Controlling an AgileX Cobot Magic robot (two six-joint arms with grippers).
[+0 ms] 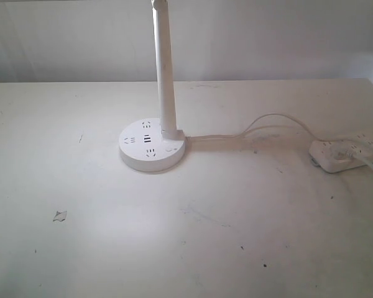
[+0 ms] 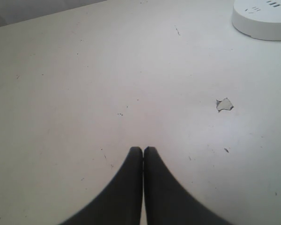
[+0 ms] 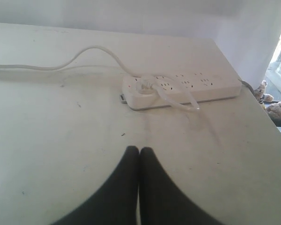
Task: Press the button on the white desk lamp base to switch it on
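The white desk lamp base (image 1: 150, 150) stands mid-way across the table (image 1: 236, 236), the button (image 1: 169, 149) beside its stem (image 1: 165, 81) (power-strip side), with left gripper (image 2: 143, 151) and right gripper (image 3: 139, 150) each shut, well apart from it.

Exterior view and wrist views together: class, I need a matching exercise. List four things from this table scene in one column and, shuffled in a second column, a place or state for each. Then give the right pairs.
Things
1. white desk lamp base
2. power strip
3. left gripper
4. chipped spot

Places or states
A. shut, holding nothing
B. near the right edge of the table, with a plug in it
C. mid-table, bearing a tall stem
D. on the tabletop, left of the base and nearer the exterior camera

Pairs: 1-C, 2-B, 3-A, 4-D
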